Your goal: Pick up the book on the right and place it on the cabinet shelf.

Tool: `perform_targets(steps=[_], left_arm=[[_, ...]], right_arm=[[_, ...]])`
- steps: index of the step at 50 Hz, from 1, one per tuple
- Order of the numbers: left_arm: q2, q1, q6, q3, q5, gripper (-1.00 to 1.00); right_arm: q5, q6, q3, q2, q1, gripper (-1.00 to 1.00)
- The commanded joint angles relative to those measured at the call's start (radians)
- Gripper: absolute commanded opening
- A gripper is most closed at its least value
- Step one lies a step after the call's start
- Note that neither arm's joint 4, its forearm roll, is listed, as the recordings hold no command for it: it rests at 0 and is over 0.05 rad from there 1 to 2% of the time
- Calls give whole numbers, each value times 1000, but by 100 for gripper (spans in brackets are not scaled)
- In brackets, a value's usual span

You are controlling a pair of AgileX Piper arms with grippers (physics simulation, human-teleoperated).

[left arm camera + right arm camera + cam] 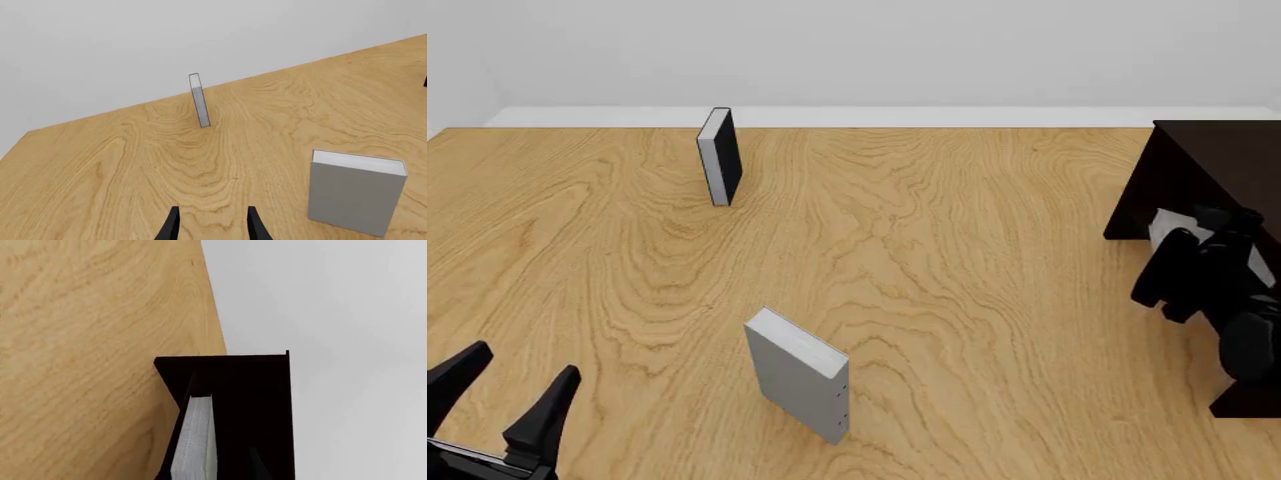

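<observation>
Book [195,445] — a plain light-grey slab with a paler, whitish edge and no markings — stands inside the very dark brown cabinet [1208,160] at the right edge of the wooden table [961,280]; the right wrist view shows its pale edge against the near-black interior, and the front view shows only a sliver of grey behind the right gripper [1201,262]. Whether it rests fully on the cabinet shelf [247,405] cannot be told. The right gripper is at the cabinet's open face, just in front of the book, but whether its fingers are clenched on it or released is not visible. The left gripper [501,400] sits low at the near left corner, fingers spread apart and holding nothing. Near the table's middle stands a similar grey book with tiny dots [801,375] on its narrow edge — upright and on its own. Far back on the left, a black-covered book [719,155] with white pages stands upright too, well apart from the rest.
</observation>
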Motion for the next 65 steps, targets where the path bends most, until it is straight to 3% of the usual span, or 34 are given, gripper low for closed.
perform_targets(steps=[1, 38, 65], left_arm=[[-2, -1, 0, 0, 4, 100], [4, -4, -4, 0, 8, 100], [16, -8, -6, 0, -3, 100]], right_arm=[[25, 16, -18, 46, 11, 100], [-38, 33, 10, 124, 87, 100], [-14, 25, -7, 93, 148, 100]])
